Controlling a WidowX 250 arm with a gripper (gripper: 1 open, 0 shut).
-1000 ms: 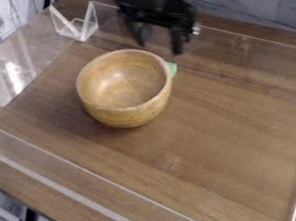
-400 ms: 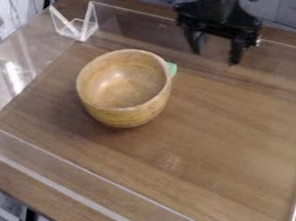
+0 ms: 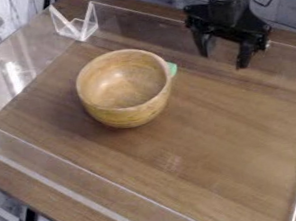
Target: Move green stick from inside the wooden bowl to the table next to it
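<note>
No writing is readable. The bowl [image 3: 124, 89] partly hides the green stick [image 3: 171, 69] beside it; the gripper [image 3: 225, 61] holds its 2 fingers apart.

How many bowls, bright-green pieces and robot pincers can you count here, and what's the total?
Bowls: 1, the round wooden bowl.
Bright-green pieces: 1, the green stick, showing only in part at the bowl's edge.
Robot pincers: 1, the black pincer, held open.
Total: 3.
</note>
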